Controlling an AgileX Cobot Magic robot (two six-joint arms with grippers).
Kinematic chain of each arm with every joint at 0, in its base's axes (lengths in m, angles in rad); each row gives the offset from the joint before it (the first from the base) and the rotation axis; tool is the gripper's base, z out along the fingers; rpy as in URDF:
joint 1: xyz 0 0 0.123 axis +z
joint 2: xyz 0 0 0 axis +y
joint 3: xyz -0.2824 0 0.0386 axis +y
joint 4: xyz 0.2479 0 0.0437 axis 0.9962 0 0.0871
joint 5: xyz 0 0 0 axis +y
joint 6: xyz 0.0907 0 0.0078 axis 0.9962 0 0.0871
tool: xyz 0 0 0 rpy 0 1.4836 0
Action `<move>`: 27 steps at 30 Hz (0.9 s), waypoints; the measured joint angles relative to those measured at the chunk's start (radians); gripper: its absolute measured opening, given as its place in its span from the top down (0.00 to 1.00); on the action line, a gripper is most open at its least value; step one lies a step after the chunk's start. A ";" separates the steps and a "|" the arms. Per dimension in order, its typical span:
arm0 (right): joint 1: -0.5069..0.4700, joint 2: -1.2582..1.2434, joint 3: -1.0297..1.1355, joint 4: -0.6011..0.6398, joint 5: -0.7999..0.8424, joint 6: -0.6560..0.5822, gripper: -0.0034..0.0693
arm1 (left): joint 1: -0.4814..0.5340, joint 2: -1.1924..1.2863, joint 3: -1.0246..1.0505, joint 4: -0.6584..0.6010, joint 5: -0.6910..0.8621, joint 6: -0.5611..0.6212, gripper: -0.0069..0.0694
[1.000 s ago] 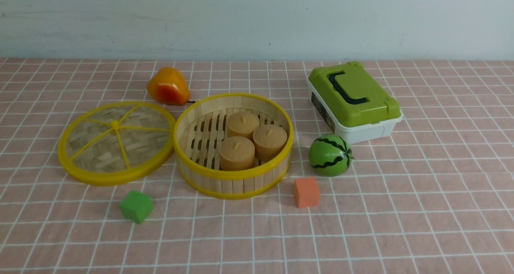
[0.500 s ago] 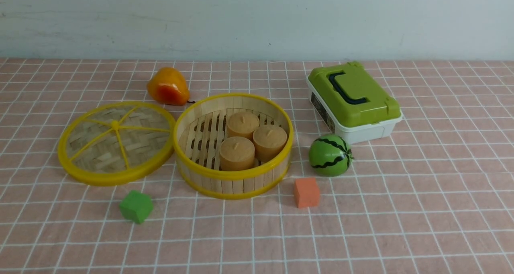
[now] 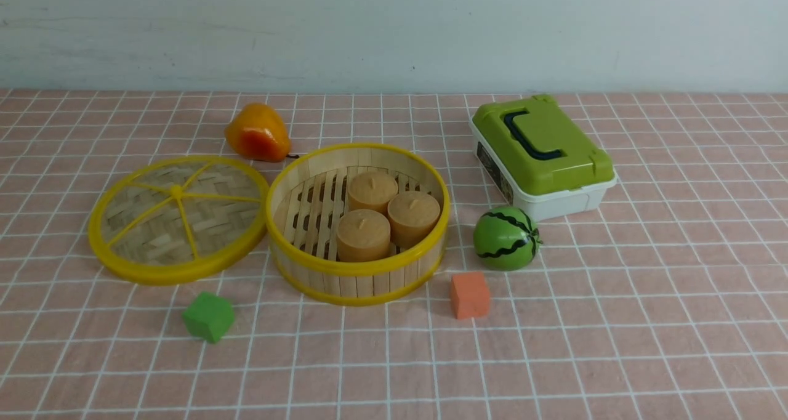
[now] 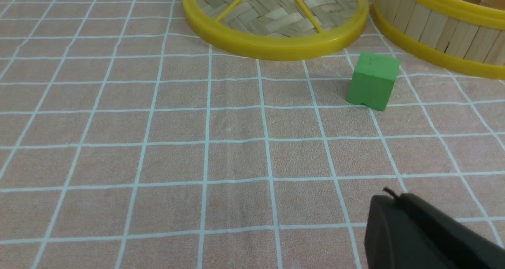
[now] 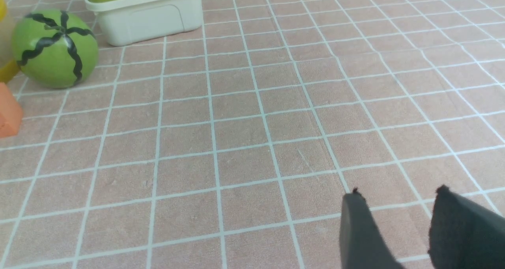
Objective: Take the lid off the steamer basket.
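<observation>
The woven lid (image 3: 178, 217) with its yellow rim lies flat on the cloth, just left of the steamer basket (image 3: 358, 278) and touching its side. The uncovered basket holds three tan cakes (image 3: 363, 234). In the left wrist view the lid (image 4: 276, 20) and the basket wall (image 4: 442, 32) lie far ahead of my left gripper (image 4: 394, 200), whose fingers are pressed together and empty. My right gripper (image 5: 398, 194) hangs over bare cloth with a gap between its fingers and nothing in it. Neither arm shows in the front view.
A green cube (image 3: 209, 316) lies in front of the lid and an orange cube (image 3: 470, 294) in front of the basket's right side. A toy watermelon (image 3: 506, 238) and a white box with a green lid (image 3: 542, 155) stand to the right. An orange pear (image 3: 257, 133) sits behind.
</observation>
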 joint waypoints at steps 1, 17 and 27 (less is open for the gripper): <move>0.000 0.000 0.000 0.000 0.000 0.000 0.62 | 0.000 0.000 0.000 0.000 0.000 0.000 0.92; 0.000 0.000 0.000 0.000 0.000 0.000 0.62 | 0.000 0.000 0.000 -0.001 0.000 0.001 0.91; 0.000 0.000 0.000 0.000 0.000 0.000 0.62 | 0.000 0.000 0.000 -0.001 0.000 0.001 0.90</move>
